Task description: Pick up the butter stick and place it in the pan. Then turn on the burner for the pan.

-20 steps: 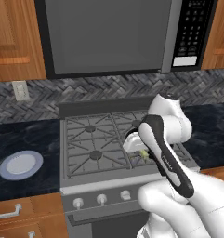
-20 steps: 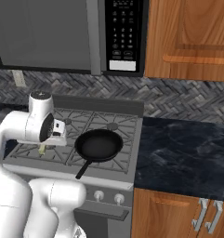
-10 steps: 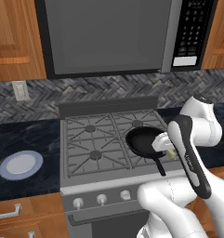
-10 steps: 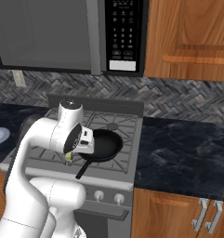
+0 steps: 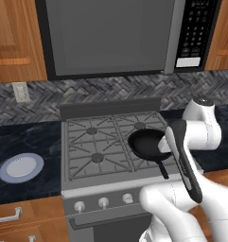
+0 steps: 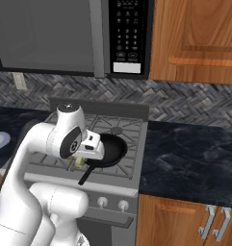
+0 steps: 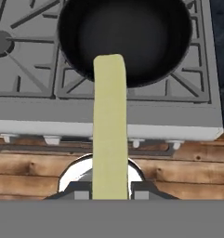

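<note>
Nearest the camera in the hand view, the gripper (image 7: 110, 189) was clamped on the butter stick (image 7: 110, 125), the pale bar running straight out from between the fingers with its far tip poking over the near rim of the pan (image 7: 125, 38). So the butter was in the robot's grip and not yet in the pan.

And that was the big change: a second earlier the hand was out over the left half of the stove; half a second on it had swung across to the pan's near side, and now it sat at the pan's front edge, close to the handle (image 6: 87, 174). In the right base view a sliver of yellow butter showed under the wrist, just beside that handle.

Farther out, the pan rested on the front right grate, over the burner it covered. The knobs (image 5: 103, 203) along the stove's front were untouched, by the look of it. Off on the left counter sat the blue-rimmed plate (image 5: 21, 167).

My read: carry nearly done; a little more reach forward, then release over the black base.
</note>
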{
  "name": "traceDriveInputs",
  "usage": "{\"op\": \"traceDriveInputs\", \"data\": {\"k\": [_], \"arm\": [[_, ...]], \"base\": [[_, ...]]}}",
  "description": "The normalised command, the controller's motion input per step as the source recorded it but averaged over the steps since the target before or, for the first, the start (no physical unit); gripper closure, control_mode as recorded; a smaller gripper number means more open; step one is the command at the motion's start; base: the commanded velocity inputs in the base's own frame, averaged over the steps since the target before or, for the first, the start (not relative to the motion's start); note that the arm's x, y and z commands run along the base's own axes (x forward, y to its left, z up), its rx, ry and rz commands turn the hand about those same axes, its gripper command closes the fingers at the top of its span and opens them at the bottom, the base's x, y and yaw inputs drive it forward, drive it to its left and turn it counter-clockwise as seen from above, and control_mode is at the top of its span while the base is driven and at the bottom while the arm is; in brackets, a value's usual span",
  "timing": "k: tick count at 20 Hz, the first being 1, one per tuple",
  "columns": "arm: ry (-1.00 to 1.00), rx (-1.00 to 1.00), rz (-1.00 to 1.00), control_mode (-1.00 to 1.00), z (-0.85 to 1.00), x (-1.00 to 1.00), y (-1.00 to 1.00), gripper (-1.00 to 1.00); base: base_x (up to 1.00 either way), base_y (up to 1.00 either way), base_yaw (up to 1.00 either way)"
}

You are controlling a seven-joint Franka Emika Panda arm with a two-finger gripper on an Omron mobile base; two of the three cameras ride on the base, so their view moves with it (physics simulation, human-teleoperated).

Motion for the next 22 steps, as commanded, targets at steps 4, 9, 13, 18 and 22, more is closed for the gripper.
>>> {"op": "traceDriveInputs", "data": {"k": [4,9,13,18,22], "arm": [[0.0,0.0,0.0,-1.0,0.0,0.55,-0.02,1.0],[0.0,0.0,0.0,-1.0,-0.07,0.57,0.0,1.0],[0.0,0.0,0.0,-1.0,-0.19,0.48,0.0,1.0],[0.0,0.0,0.0,-1.0,-0.29,0.41,0.0,1.0],[0.0,0.0,0.0,-1.0,-0.37,0.38,0.0,1.0]], "base": [[0.0,0.0,0.0],[0.0,0.0,0.0],[0.0,0.0,0.0],[0.0,0.0,0.0],[0.0,0.0,0.0]]}}
